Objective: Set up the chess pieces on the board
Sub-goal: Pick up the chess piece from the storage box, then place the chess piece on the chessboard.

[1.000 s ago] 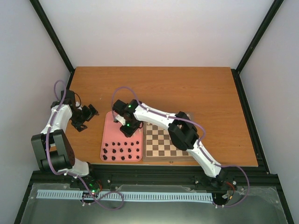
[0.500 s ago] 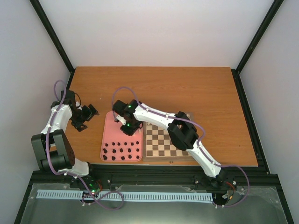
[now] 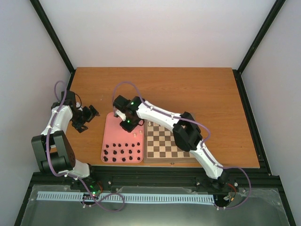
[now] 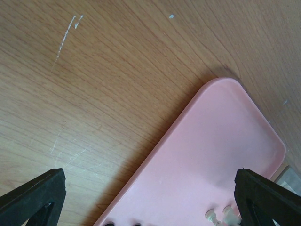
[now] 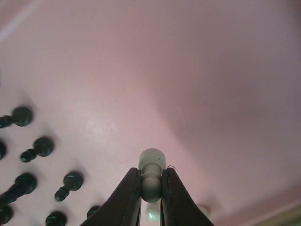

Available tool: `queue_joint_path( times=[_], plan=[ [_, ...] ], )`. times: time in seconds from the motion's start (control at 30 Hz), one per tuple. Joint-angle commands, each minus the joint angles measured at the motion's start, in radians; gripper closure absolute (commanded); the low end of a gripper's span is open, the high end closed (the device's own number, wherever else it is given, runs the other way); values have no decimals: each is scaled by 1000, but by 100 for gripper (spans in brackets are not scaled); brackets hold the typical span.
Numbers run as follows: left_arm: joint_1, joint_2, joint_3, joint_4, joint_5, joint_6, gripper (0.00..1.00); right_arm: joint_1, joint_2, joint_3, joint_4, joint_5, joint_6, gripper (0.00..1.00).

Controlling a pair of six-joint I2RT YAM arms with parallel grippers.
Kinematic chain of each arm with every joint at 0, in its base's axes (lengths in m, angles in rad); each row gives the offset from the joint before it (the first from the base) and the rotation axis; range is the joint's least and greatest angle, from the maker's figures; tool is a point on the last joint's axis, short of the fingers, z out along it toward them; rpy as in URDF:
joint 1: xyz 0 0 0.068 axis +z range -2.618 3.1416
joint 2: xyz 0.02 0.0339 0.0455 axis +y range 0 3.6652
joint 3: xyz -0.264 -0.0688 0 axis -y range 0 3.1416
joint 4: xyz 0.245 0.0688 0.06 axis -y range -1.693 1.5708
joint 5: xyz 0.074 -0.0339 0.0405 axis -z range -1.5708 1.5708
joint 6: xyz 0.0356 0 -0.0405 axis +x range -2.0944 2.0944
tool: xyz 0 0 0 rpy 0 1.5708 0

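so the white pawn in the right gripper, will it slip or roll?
Likely stiff and light: the pawn is tiny and looks like one solid piece. It looks smooth and rounded, and the right gripper pinches it just under the head, so it may pivot or slip. Set down tilted on the tray, it would probably tip and roll.

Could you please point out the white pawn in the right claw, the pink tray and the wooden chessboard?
White chess pawn point(image 5: 153, 160): right wrist view, head.
Pink rectangular tray point(image 4: 221, 141): left wrist view, floor.
Checked wooden chessboard point(image 3: 161, 143): top view, middle.

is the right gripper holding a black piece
No, the right gripper is shut on a cream-white pawn over the pink tray.
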Motion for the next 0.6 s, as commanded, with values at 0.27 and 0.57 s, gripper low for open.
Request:
queue_joint_path(
  times=[0.27, 0.57],
  plan=[
    [4, -14, 9, 5, 4, 13, 0, -176, -394, -237, -15, 127, 55, 91],
    [4, 8, 24, 5, 1, 12, 0, -332, -638, -612, 3, 169, 64, 91]
  ],
)
